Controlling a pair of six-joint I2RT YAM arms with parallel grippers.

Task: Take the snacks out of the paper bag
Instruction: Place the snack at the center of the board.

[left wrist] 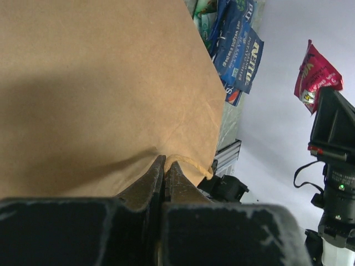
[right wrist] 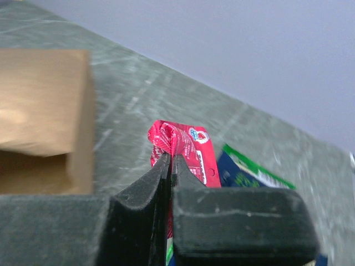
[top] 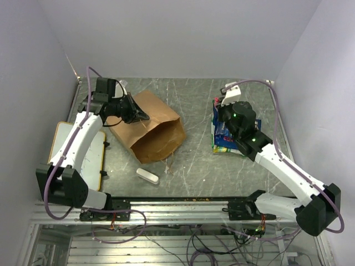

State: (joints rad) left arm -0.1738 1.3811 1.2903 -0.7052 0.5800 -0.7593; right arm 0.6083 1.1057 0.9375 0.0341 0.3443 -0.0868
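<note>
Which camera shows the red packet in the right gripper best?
Right wrist: the red packet sits mid-frame, close up, pinched in the shut right gripper. Left wrist shows it whole but small, at the right edge. Top external does not show it; that gripper covers it.

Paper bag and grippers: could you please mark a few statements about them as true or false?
1. The paper bag lies on its side on the table. True.
2. The left gripper hangs open above the bag. False: it is shut on the bag's paper.
3. The right gripper is shut on a red packet. True.
4. The blue packets are inside the bag. False: they lie on the table, outside it, beneath the right arm.
5. The white oblong block rests on top of the bag. False: it lies on the table, apart from the bag.
</note>
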